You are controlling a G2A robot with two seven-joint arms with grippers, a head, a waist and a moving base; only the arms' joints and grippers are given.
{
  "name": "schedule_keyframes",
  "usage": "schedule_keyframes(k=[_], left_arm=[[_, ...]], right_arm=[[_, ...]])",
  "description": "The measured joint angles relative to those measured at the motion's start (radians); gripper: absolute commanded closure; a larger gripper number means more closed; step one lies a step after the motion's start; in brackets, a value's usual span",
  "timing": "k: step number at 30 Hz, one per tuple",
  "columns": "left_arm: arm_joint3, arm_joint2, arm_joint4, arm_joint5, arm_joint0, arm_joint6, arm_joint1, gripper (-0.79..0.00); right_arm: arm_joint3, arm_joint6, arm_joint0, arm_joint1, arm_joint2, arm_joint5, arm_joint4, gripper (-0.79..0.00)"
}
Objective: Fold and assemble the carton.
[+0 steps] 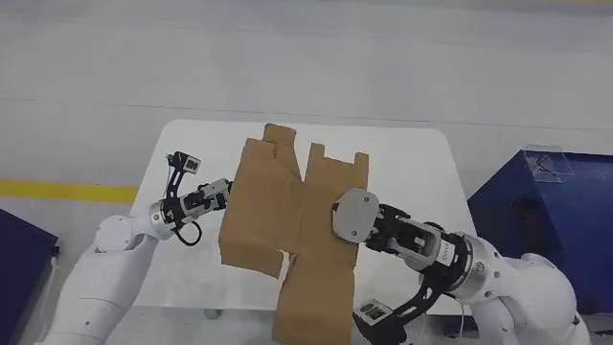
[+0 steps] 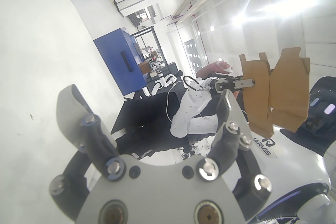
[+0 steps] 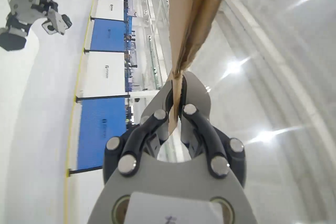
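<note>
Flat brown cardboard carton (image 1: 287, 211) held up over white table (image 1: 192, 153). Right gripper (image 3: 178, 83) clamped on its 3 o'clock edge. Left gripper (image 1: 220, 193) spread wide, empty, at 9 o'clock. Suggest left pinches near a crease and pulls the panels apart squarely.

Arms (image 1: 479, 266): white shells are joined by black segments.
Left pincer (image 2: 148, 93): grey fingers (image 2: 76, 104) are hinged on black links with silver screws.
Right pincer (image 3: 177, 83): built alike.
</note>
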Motion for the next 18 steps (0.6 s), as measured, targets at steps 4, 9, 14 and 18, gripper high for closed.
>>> schedule_keyframes(k=[4, 9, 14, 18], left_arm=[[0.000, 0.000, 0.000, 0.000, 0.000, 0.000, 0.000, -0.785], [0.000, 0.000, 0.000, 0.000, 0.000, 0.000, 0.000, -0.785], [0.000, 0.000, 0.000, 0.000, 0.000, 0.000, 0.000, -0.785], [0.000, 0.000, 0.000, 0.000, 0.000, 0.000, 0.000, -0.785]], right_arm=[[0.000, -0.007, -0.023, 0.003, -0.010, 0.060, -0.048, 0.000], [0.000, 0.016, -0.013, 0.001, 0.009, -0.031, 0.139, 0.000], [0.004, 0.159, 0.015, -0.005, 0.074, -0.446, 0.715, 0.000], [0.088, 0.355, 0.024, -0.003, 0.075, -0.751, 1.240, 0.000]])
